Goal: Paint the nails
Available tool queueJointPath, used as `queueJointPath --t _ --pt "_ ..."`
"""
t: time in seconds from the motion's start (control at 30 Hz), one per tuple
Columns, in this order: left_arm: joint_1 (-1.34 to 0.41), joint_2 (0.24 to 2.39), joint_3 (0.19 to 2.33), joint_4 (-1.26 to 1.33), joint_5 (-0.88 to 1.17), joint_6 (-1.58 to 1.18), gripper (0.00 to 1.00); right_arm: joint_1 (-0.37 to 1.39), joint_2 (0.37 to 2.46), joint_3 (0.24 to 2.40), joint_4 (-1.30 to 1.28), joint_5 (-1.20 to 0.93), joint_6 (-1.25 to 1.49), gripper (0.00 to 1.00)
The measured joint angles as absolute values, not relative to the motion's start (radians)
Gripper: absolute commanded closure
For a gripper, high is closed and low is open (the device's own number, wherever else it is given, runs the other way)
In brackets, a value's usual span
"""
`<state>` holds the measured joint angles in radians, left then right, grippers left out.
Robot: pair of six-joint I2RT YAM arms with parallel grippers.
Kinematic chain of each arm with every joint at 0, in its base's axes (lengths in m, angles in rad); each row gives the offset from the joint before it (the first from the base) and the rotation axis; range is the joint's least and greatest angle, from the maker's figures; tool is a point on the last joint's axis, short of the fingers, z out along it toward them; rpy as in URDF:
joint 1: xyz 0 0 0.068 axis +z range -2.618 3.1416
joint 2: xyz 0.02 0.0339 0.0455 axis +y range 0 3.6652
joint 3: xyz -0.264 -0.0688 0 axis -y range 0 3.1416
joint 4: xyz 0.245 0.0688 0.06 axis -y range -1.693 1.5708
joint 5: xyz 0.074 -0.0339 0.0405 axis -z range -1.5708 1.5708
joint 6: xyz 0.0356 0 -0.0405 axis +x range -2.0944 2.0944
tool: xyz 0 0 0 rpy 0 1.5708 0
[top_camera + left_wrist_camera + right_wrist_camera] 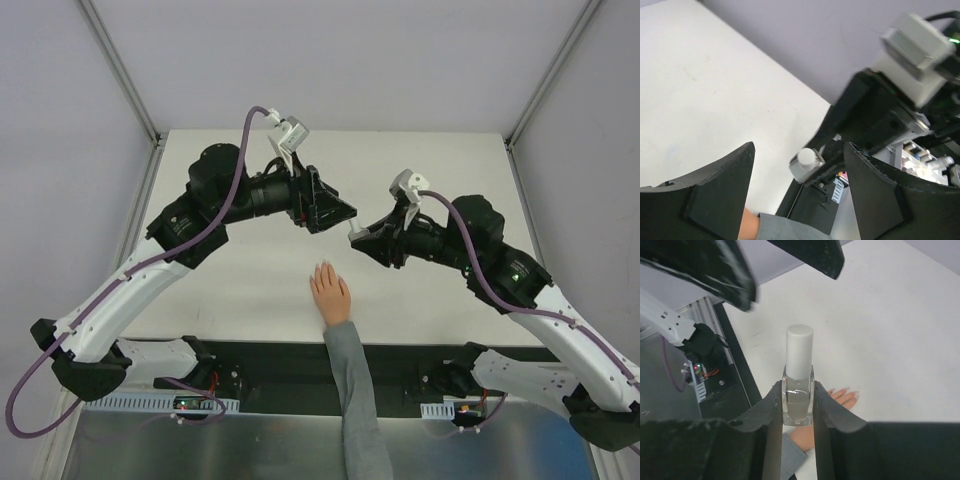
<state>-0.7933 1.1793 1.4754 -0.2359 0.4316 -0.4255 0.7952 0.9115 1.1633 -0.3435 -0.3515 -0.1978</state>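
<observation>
Bottle (798, 401) — clear, square, white cylindrical cap (799, 352) — pinched in right jaws.

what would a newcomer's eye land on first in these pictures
First, the small clear bottle with a white cap, clamped in the right gripper above the table. Facing it, the left gripper stands wide open and empty. Nearer the arms' bases, a pale hand in a grey sleeve lies flat on the table, fingers together.

Glossy clear bottle (798, 407), matt wht cap (799, 352)
</observation>
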Motion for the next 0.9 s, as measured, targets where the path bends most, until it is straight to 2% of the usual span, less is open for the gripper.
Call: queueJointPath --t 0.2,0.37,0.53,0.63,0.7,0.73,0.77,0.83,0.9 --pt "-0.835 1.235 1.485 -0.273 0.294 -0.428 0.44 0.927 0.946 1.203 -0.345 -0.115 -0.229 1.00" --pt "-0.858 1.243 1.485 -0.288 0.227 -0.427 0.48 0.987 0.953 1.207 -0.338 0.044 -0.240 1.00" --pt "-0.873 1.243 1.485 -0.290 0.191 -0.427 0.52 1.005 0.967 1.207 -0.321 0.128 -0.241 1.00" --pt "-0.879 1.243 1.485 -0.290 0.181 -0.428 0.57 1.014 0.979 1.208 -0.311 0.150 -0.241 1.00" --pt "-0.884 1.244 1.485 -0.290 0.180 -0.428 0.76 1.019 0.988 1.208 -0.305 0.159 -0.241 1.00" --pt "-0.885 1.245 1.485 -0.290 0.181 -0.430 0.81 1.021 0.992 1.208 -0.302 0.162 -0.241 1.00" --pt "-0.885 1.246 1.485 -0.290 0.181 -0.431 0.93 1.022 0.994 1.208 -0.299 0.165 -0.241 1.00" --pt "-0.885 1.250 1.485 -0.289 0.194 -0.429 0.99 1.024 0.994 1.208 -0.299 0.173 -0.241 0.99" --pt "-0.884 1.253 1.485 -0.281 0.221 -0.422 1.00 1.024 0.992 1.208 -0.302 0.176 -0.242 1.00"
